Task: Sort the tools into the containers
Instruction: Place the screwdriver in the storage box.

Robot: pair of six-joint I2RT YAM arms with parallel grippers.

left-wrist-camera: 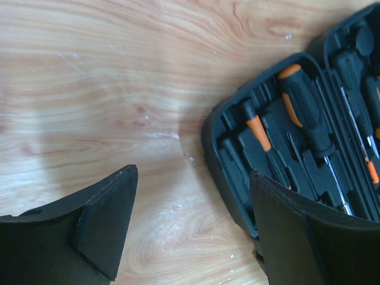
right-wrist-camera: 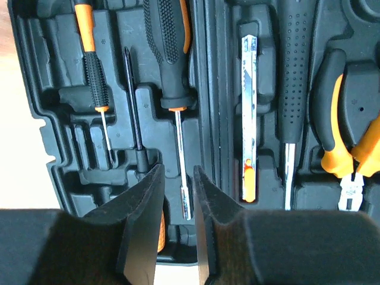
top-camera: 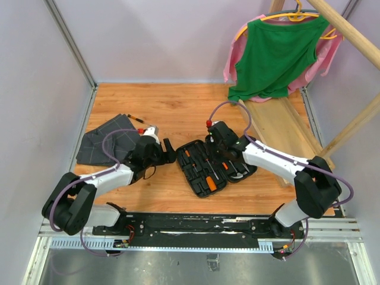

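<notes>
Right gripper (right-wrist-camera: 178, 172) hovers with its jaws narrowly parted and empty over a stippled black-orange screwdriver (right-wrist-camera: 169, 53) in the moulded black plastic tool case (right-wrist-camera: 53, 154). Left gripper (left-wrist-camera: 191, 175) is spread wide and empty above the wood-grain tabletop (left-wrist-camera: 119, 89).

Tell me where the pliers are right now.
In the right wrist view, the orange-handled pliers lie in a moulded slot of the open black tool case at the picture's right edge, beside a long black textured handle.
</notes>
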